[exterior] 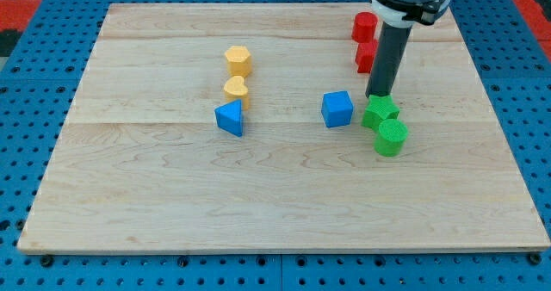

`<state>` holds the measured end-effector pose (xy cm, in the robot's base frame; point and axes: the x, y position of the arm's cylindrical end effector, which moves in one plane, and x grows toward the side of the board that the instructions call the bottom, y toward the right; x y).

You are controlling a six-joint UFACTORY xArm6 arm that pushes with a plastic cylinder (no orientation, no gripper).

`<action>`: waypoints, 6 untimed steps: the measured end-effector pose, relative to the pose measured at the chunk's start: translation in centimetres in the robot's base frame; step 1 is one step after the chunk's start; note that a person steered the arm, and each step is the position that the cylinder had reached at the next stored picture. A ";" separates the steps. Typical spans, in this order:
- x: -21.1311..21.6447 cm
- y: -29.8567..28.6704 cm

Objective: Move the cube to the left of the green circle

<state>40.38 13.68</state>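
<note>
The blue cube [337, 108] sits on the wooden board, right of centre. The green circle [392, 138], a short cylinder, lies to the cube's lower right. A green star block [380, 112] stands between them, touching the circle's upper left. My tip [376, 96] is at the star's top edge, just to the right of the cube and apart from it.
Two red blocks [365, 26] [368, 57] stand above my tip, the lower one partly behind the rod. A yellow hexagon [238, 60], a yellow heart [236, 91] and a blue triangle [230, 118] line up left of centre. The board's right edge [508, 153] lies beyond the circle.
</note>
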 end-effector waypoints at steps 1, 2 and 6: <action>-1.7 -2.0; -1.7 -6.0; -1.7 -12.7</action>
